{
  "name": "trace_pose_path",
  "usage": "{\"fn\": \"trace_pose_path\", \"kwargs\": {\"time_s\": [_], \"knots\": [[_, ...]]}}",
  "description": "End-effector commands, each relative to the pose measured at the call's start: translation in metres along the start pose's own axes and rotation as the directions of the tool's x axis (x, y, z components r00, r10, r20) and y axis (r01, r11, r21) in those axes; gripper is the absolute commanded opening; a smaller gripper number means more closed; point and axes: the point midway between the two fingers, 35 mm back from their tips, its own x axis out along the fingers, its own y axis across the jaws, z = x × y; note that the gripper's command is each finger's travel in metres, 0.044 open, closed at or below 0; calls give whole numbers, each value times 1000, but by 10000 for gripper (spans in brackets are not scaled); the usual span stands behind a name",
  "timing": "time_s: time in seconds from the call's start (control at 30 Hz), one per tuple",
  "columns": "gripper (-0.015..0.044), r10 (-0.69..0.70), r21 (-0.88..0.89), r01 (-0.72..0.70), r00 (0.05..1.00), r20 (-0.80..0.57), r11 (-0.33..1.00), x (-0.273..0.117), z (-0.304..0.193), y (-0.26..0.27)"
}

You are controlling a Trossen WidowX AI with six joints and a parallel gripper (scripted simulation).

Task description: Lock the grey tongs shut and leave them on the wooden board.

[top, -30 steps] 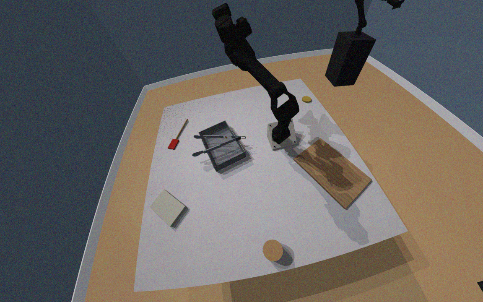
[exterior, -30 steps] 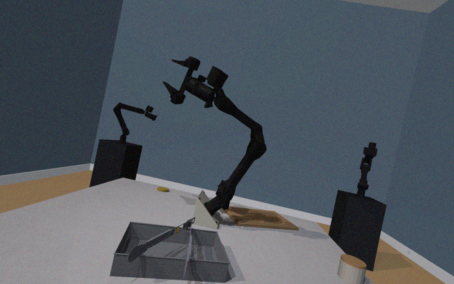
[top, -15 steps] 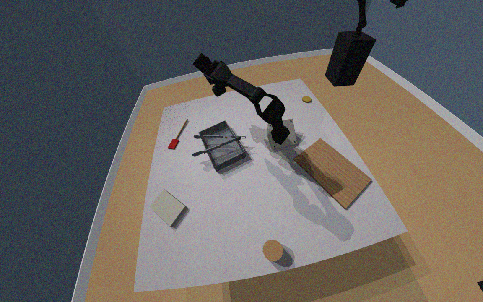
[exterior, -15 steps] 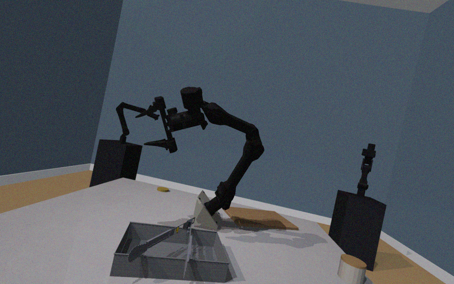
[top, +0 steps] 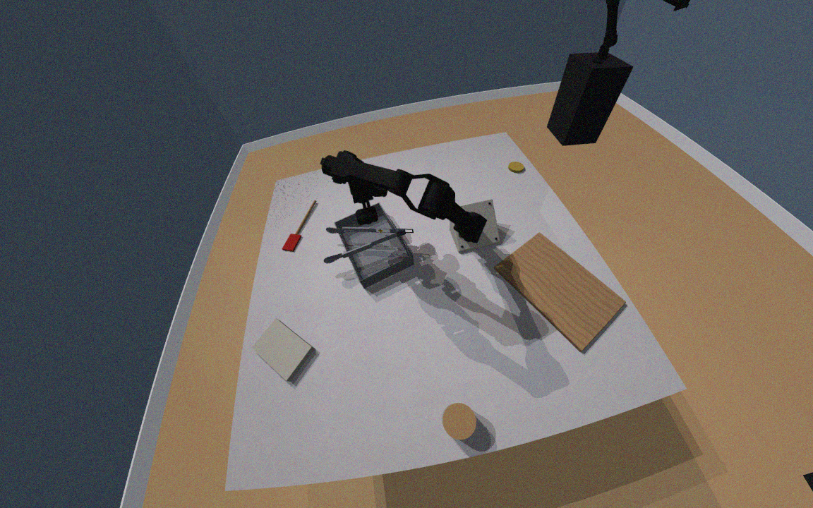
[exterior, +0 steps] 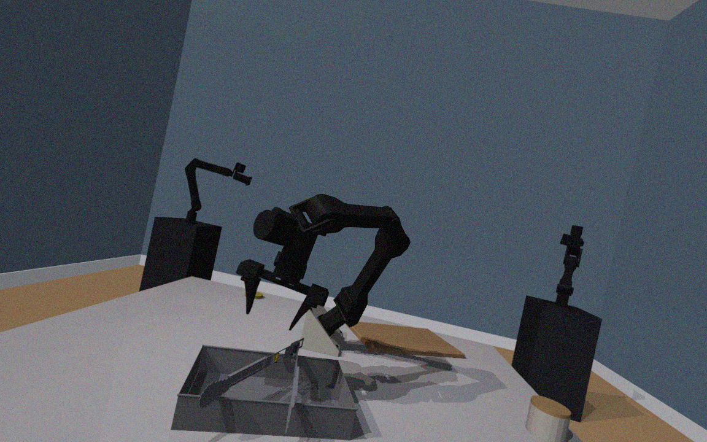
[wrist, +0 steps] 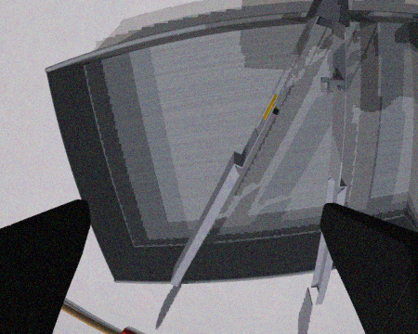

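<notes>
The grey tongs [top: 358,248] [exterior: 235,377] [wrist: 204,226] lie open in a V across the roasting tin [exterior: 224,415] [wrist: 84,153]. Their hinge end is at the tin's right rim in the top view, and their tips stick out past the left side. A small yellow mark shows on one arm. My gripper [exterior: 269,321] [wrist: 208,215] is open and empty, pointing down above the tin. In the wrist view one tong arm appears between the fingers; the other runs partly behind the right finger. The wooden board [top: 561,290] [exterior: 416,341] bears nothing.
A red-headed brush [top: 291,242] lies left of the tin. A pale block [top: 283,349], a wooden-topped jar [top: 459,421] [exterior: 548,423] and a yellow disc [top: 515,167] stand apart. My arm's base plate [top: 487,214] is between tin and board. Black pedestals [top: 586,94] [exterior: 556,357] carry other arms.
</notes>
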Motion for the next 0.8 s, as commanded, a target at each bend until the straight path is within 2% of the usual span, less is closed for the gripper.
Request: {"fn": "trace_pose_path", "kwargs": {"time_s": [0.0, 0.77], "knots": [[440, -162, 140, 153, 985, 54, 978, 18, 3, -35], [440, -163, 140, 154, 985, 54, 978, 22, 3, -45]]}}
